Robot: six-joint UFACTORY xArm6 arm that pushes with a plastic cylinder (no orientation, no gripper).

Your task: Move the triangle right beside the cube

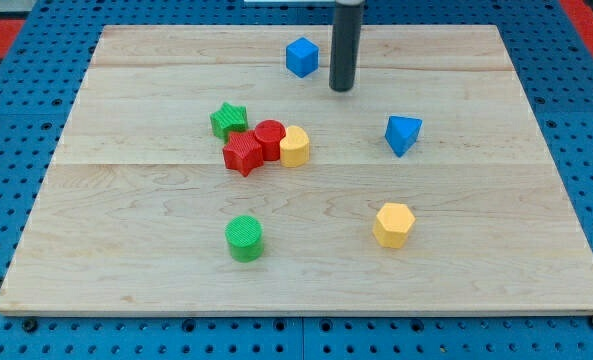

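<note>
A blue cube [301, 57] sits near the view's top, a little left of centre. A blue triangle [402, 134] lies to the lower right of it, well apart from the cube. My tip [342, 88] is the lower end of a dark rod coming down from the view's top. It stands just right of and slightly below the cube, and up and to the left of the triangle. It touches neither block.
A cluster left of centre holds a green star [229, 120], a red star [242, 153], a red cylinder [270, 138] and a yellow block [295, 146]. A green cylinder [244, 238] and a yellow hexagon [393, 224] lie toward the view's bottom. The wooden board [126, 250] rests on a blue pegboard.
</note>
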